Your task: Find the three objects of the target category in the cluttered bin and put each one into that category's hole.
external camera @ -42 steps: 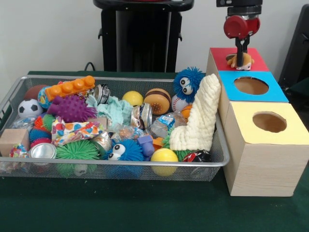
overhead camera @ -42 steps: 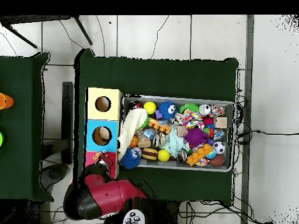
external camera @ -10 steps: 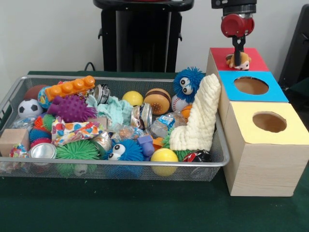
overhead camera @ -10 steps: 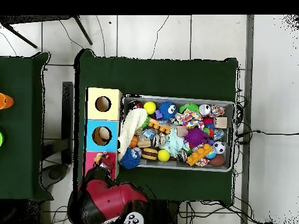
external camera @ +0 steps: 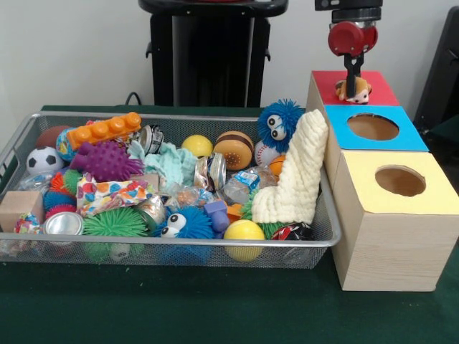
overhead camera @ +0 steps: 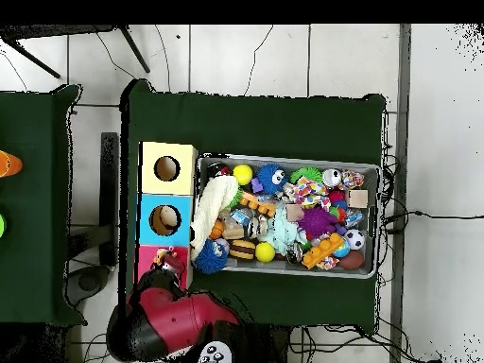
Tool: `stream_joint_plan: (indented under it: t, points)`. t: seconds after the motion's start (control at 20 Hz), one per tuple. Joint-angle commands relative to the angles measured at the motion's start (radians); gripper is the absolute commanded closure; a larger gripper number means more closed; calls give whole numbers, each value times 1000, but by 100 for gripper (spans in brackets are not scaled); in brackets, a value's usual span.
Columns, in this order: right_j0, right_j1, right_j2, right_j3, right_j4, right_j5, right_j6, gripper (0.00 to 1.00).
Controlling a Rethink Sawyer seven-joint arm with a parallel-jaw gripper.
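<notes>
Bin (external camera: 43, 132) of silver mesh sits on the green surface (external camera: 179, 308), crammed with toys: orange block (external camera: 104, 130), purple spiky ball (external camera: 105, 160), blue fuzzy googly-eyed ball (external camera: 279, 125), cream knit cloth (external camera: 294, 172) leaning on its right wall. Beside it stand three wooden boxes; up at the red-topped box (external camera: 380, 89), the claw (external camera: 352, 80) is pinched shut on a small orange figure (external camera: 355, 91) right at the hole.

From overhead, the bin (overhead camera: 284, 161) lies right of the box row, and the claw (overhead camera: 166, 266) hangs over the red box (overhead camera: 149, 257).
</notes>
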Motion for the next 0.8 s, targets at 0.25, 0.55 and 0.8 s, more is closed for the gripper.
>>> stream_joint_plan:
  t: [0.25, 0.55, 0.8]
  points:
    - [-49, 244, -40, 80, -84, 573, 3, 100]
    - [-84, 254, -8, 87, -78, 610, 19, 100]
    - [-74, 261, -9, 72, -73, 674, 28, 100]
